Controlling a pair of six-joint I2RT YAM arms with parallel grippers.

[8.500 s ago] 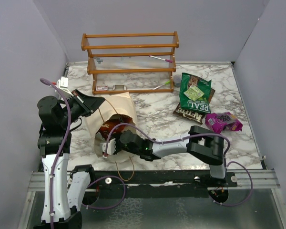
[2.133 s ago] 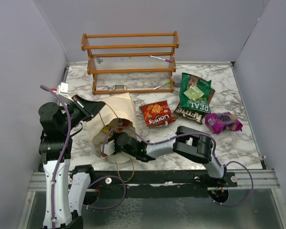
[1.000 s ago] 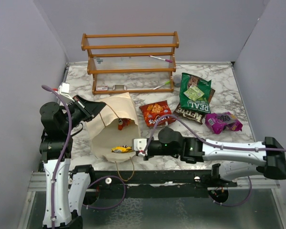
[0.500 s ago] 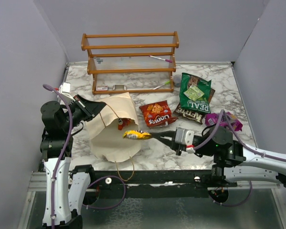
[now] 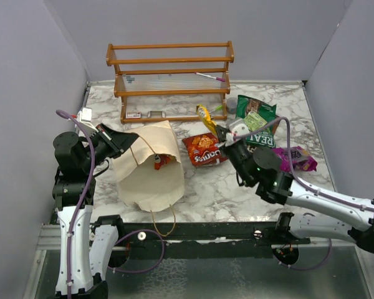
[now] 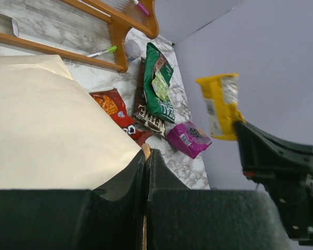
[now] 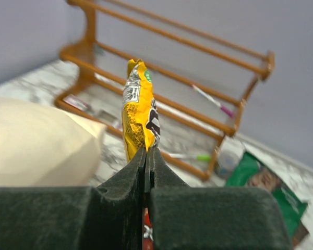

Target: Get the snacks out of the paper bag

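Two hands, both closed on something. Nearest is the tall cream-beige paper carrier bag (image 5: 151, 177), lying on its side on the white marble table (image 5: 206, 190). The left hand (image 6: 146, 152) has its fingers pressed together on the bag's cord handle, pulling it up and propping the mouth open. Inside the mouth one small orange-red packet (image 5: 163, 161) shows; anything deeper is hidden, so the bag does not look emptied yet.

Past the bag, the right hand (image 7: 146, 150) is clamped on the bottom edge of a yellow crinkly foil packet (image 7: 139, 107). The packet stands upright above the fingertips, in the air, clear of the bag and over the table between bag and rack.

Risks, as a judgement:
- The grip is a thin edge pinch on slick foil, so the packet may slide out mid-carry and drop near the bag.
- The rack is close behind, and an overshoot could knock it.
- If the left pinch slips, the mouth flops shut over the remaining snack.

Further out, already on the table:
- a flat orange-red foil chip packet (image 5: 204, 148)
- a purple-magenta foil packet (image 5: 297, 159)
- a brown foil packet (image 6: 150, 121) under a large green foil packet with white lettering (image 5: 252, 112)
- a small light green packet (image 5: 257, 122) on top of that one

Farthest is the two-shelf wooden rack (image 5: 170, 61), holding pens and small bits.
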